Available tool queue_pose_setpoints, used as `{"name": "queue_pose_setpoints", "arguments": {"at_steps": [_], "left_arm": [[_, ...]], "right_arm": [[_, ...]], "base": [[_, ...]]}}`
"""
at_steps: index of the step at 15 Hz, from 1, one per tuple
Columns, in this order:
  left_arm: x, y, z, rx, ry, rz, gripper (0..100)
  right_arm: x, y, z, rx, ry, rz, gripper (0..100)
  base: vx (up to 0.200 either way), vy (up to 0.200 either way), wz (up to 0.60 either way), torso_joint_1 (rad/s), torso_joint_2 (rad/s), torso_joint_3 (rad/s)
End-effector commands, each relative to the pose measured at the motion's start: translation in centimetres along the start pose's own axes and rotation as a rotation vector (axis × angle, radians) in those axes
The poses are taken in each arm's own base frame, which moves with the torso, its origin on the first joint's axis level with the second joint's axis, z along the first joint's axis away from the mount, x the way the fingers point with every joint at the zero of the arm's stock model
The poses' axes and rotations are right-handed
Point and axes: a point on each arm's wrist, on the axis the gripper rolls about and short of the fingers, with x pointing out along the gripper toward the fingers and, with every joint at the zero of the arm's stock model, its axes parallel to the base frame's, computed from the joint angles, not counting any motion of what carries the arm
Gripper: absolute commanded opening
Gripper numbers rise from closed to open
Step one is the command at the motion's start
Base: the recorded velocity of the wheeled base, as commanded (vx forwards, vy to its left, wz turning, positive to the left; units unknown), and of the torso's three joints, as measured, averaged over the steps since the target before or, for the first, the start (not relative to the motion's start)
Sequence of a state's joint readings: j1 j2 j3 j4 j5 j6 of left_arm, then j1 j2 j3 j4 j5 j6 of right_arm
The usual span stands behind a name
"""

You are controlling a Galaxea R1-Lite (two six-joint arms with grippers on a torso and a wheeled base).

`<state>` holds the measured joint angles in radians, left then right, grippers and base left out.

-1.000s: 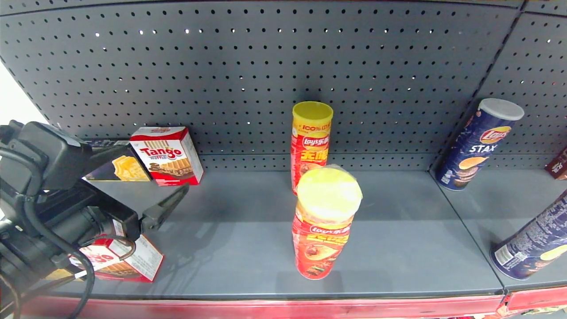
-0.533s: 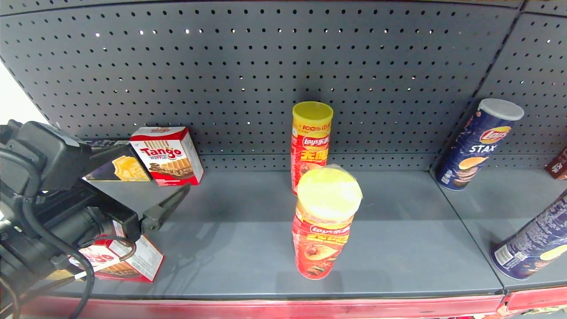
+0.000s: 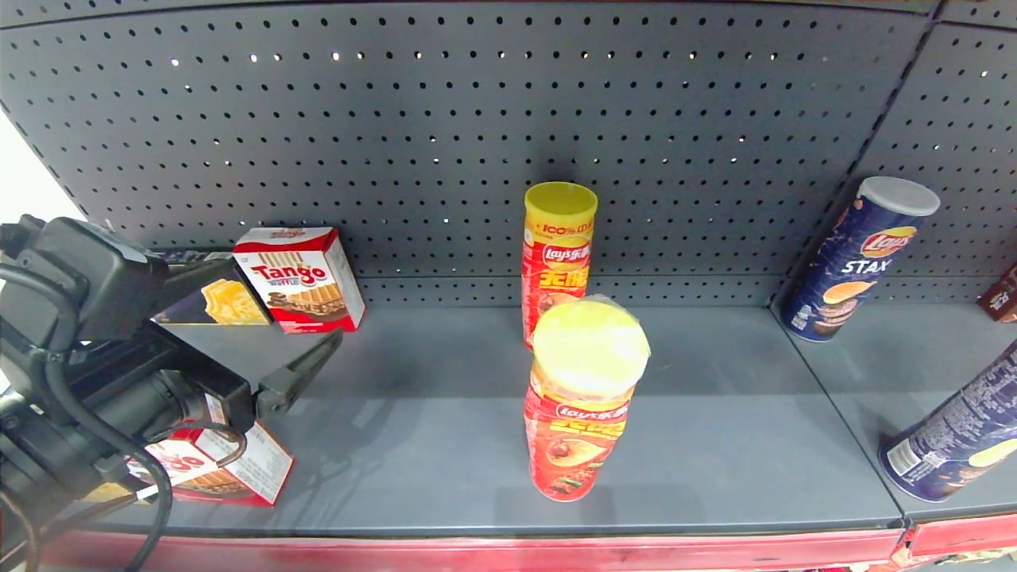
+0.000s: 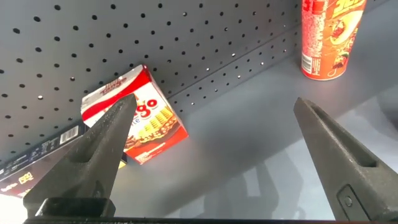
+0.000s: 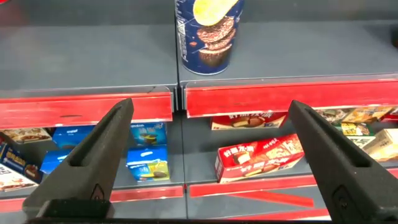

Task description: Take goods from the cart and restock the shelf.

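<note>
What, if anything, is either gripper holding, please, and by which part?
Nothing: the left gripper and the right gripper are both open, with empty gaps.

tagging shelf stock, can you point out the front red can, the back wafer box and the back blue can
front red can (image 3: 578, 433), head view, on its red side label
back wafer box (image 3: 306, 280), head view, on its front face
back blue can (image 3: 852, 268), head view, on its side, mid-height
</note>
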<state>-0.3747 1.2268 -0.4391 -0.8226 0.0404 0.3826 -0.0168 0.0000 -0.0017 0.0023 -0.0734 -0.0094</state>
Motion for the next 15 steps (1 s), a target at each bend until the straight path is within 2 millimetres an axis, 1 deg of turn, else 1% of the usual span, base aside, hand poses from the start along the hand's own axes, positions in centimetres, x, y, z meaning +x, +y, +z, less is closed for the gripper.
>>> {"name": "queue_pose_setpoints", "arguments": {"at_steps": [1, 5, 6, 8, 10, 11, 12, 13, 15], "left_arm": [[-0.2, 0.0, -0.3, 0.0, 0.01, 0.002, 100], [-4.1, 1.0, 1.8, -0.01, -0.084, 0.038, 100], [-5.7, 1.2, 2.5, -0.015, -0.141, 0.053, 100], [-8.0, 1.3, 2.5, -0.017, -0.194, 0.072, 100], [-11.1, 1.0, 1.3, -0.018, -0.226, 0.083, 100], [-11.6, 0.9, 1.0, -0.018, -0.225, 0.083, 100], [-14.7, 0.2, -1.1, -0.026, -0.211, 0.101, 100], [-16.7, -0.2, -2.7, -0.035, -0.208, 0.137, 100], [-20.3, -0.8, -4.5, -0.039, -0.212, 0.186, 100]], "right_arm": [[0.0, 0.0, 0.0, 0.0, 0.001, 0.0, 100], [0.0, 0.0, -0.1, 0.0, 0.002, 0.0, 100], [0.0, 0.0, 0.0, 0.0, 0.001, 0.0, 100], [0.0, 0.0, 0.0, 0.0, 0.001, 0.0, 100], [0.0, 0.0, 0.0, 0.0, 0.001, 0.001, 100], [0.0, 0.0, -0.1, 0.0, 0.002, 0.0, 100], [0.0, 0.0, -0.1, 0.0, 0.002, 0.0, 100], [0.0, 0.0, -0.1, 0.0, 0.002, 0.0, 100], [0.0, 0.0, 0.0, 0.0, 0.001, 0.0, 100]], "base": [[0.0, 0.0, 0.0, 0.0, 0.0, 0.0], [0.0, 0.0, 0.0, 0.0, 0.0, 0.0], [0.0, 0.0, 0.0, 0.0, 0.0, 0.0], [0.0, 0.0, 0.0, 0.0, 0.0, 0.0], [0.0, 0.0, 0.0, 0.0, 0.0, 0.0], [0.0, 0.0, 0.0, 0.0, 0.0, 0.0], [0.0, 0.0, 0.0, 0.0, 0.0, 0.0], [0.0, 0.0, 0.0, 0.0, 0.0, 0.0], [0.0, 0.0, 0.0, 0.0, 0.0, 0.0]]}}
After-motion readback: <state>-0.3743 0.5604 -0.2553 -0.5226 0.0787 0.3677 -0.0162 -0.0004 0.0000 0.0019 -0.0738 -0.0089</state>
